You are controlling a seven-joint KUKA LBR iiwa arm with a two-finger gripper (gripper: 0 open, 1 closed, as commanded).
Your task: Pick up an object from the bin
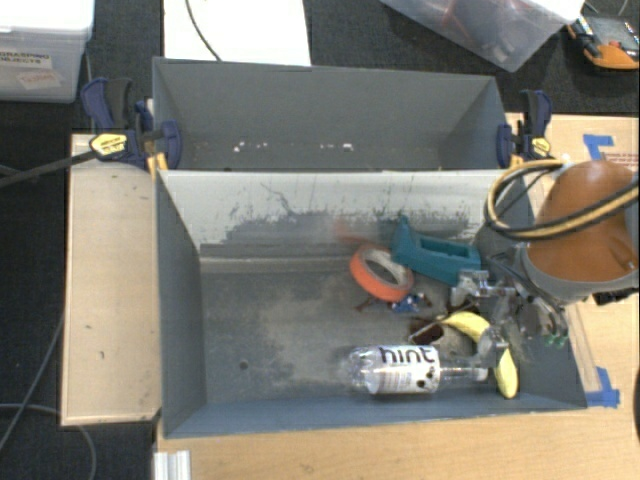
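The clear bottle (400,370) with "hint" on its label lies on its side near the front wall of the grey bin (250,338), and it serves as the mark for everything else. Just right of the bottle and a little behind its cap end, the gripper (492,330) hangs low in the bin. Above it is the arm's orange cover (585,230), which leans in over the right wall because the arm comes from that side.

The gripper sits right at a yellow banana-shaped thing (466,324). Yellow shows behind the bottle's cap and again to the bottle's right, near the front wall. Whether the gripper is released or clenched I cannot tell, since its own metalwork clutters the spot, so no hold can be claimed.

Behind the bottle lie an orange tape roll (381,271) and, right of that, a teal plastic tool (437,254), with small dark bits (415,306) nearer the bottle. Judging by the gripper's place, the yellow thing looks the likeliest pick.
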